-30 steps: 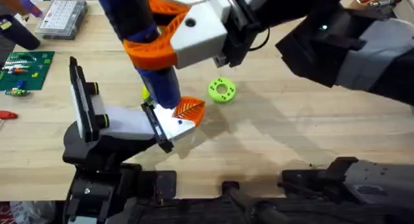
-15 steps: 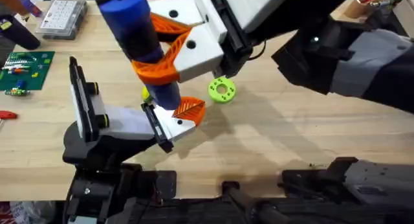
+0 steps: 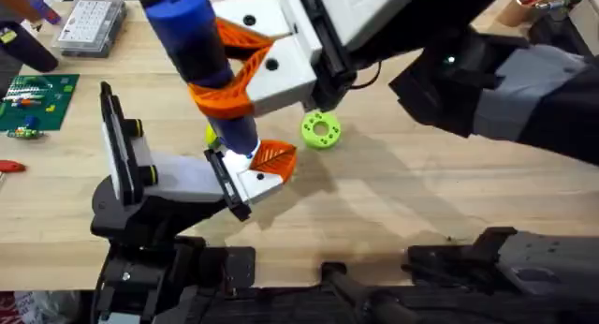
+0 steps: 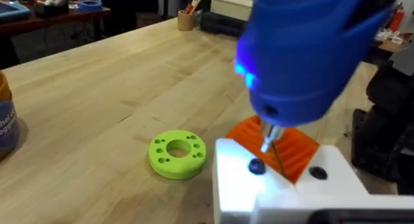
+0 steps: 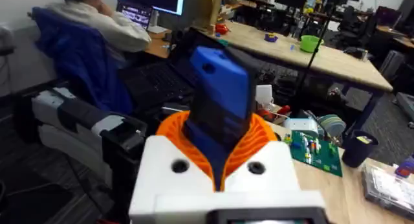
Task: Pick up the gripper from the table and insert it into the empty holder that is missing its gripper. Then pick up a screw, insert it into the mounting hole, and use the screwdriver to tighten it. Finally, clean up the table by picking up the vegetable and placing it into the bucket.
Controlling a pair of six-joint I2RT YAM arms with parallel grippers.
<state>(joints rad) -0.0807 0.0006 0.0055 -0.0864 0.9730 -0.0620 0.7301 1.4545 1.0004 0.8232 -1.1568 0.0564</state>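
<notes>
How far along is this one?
Gripper part looks seated in the holder. Now the right gripper holds the screwdriver, its tip at the mounting hole: tightening in hand. The vegetable lies on the table, so cleanup is left.

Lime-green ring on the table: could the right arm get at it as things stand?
Probably not right away. The right gripper is shut on the screwdriver, whose tip is down at the white gripper beside the lime-green ring. The ring itself lies uncovered on the table, but the fingers are occupied.
</notes>
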